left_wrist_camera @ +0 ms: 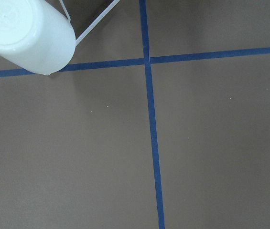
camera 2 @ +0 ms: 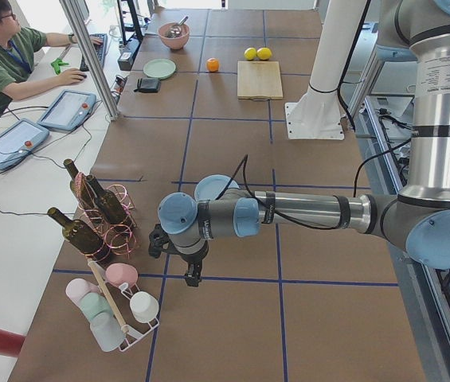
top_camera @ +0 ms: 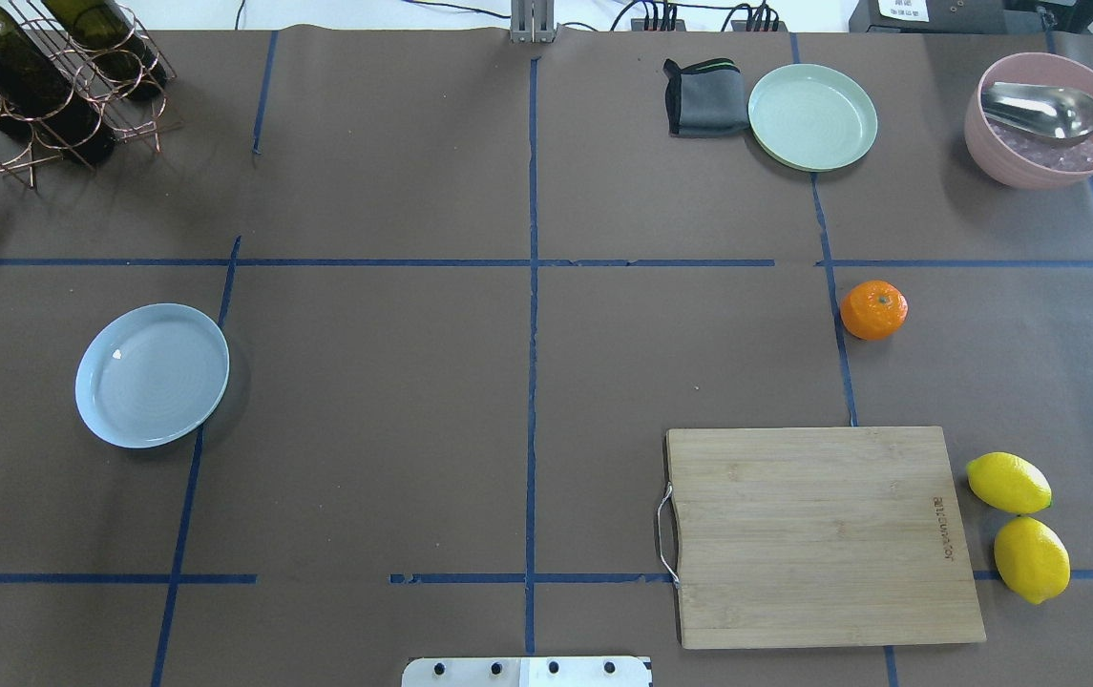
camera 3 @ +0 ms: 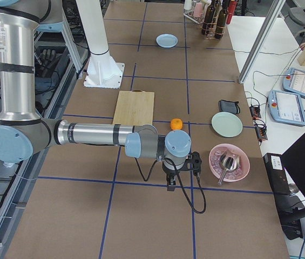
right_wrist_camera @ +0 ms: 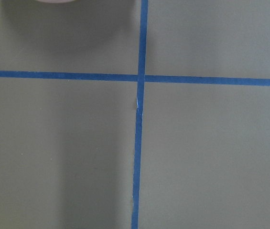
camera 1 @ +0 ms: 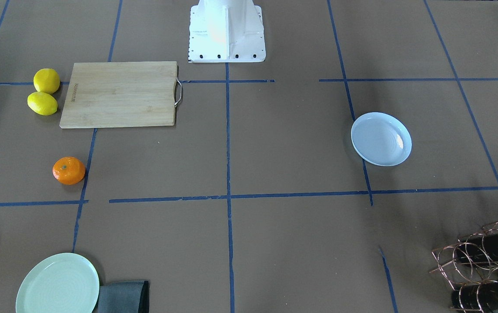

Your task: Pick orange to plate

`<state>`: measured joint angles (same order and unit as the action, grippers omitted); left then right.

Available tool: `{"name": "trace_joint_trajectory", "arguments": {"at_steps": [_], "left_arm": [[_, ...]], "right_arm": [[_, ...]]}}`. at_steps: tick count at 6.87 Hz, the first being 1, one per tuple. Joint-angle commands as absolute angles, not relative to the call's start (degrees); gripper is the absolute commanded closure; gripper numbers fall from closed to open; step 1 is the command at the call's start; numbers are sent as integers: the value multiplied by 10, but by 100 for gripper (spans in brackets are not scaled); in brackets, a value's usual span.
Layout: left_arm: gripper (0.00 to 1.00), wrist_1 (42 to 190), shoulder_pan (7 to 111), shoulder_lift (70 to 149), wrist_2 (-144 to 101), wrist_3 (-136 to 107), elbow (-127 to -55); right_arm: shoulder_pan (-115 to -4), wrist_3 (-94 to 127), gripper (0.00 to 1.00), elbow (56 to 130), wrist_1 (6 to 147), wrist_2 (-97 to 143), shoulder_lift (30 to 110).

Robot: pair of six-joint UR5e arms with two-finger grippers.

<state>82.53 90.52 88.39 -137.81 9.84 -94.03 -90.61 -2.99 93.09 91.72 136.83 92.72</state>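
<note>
The orange [top_camera: 874, 309] sits alone on the brown table, right of centre in the overhead view, beyond the cutting board; it also shows at the left in the front view [camera 1: 69, 170]. The pale bluish-white plate [top_camera: 152, 375] lies empty far across the table on the left [camera 1: 381, 139]. My left gripper [camera 2: 191, 274] shows only in the left side view, hanging well above the table near the plate [camera 2: 213, 188]. My right gripper [camera 3: 171, 183] shows only in the right side view, well above the table, a short way from the orange [camera 3: 176, 124]. I cannot tell whether either is open or shut.
A wooden cutting board [top_camera: 818, 534] lies near the robot base, with two yellow lemons [top_camera: 1019, 525] beside it. A pale green plate [top_camera: 812, 116], a grey cloth [top_camera: 704, 97] and a pink bowl with a spoon [top_camera: 1047, 119] stand at the far right. A wine rack [top_camera: 40, 76] fills the far left corner.
</note>
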Motion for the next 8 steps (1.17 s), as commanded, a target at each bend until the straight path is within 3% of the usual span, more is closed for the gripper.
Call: {"name": "trace_joint_trajectory", "arguments": {"at_steps": [1,6,8], "left_arm": [[0,828,904,889,-1379,103,-945],[0,940,896,916,-1379,99,-939],[0,951,896,918,-1382,98,-940]], "right_arm": [[-906,-29,0,932,917,1368,926],[-907,-28,0,953,916,1370,921],[-907,-27,0,964,918,1371,884]]}}
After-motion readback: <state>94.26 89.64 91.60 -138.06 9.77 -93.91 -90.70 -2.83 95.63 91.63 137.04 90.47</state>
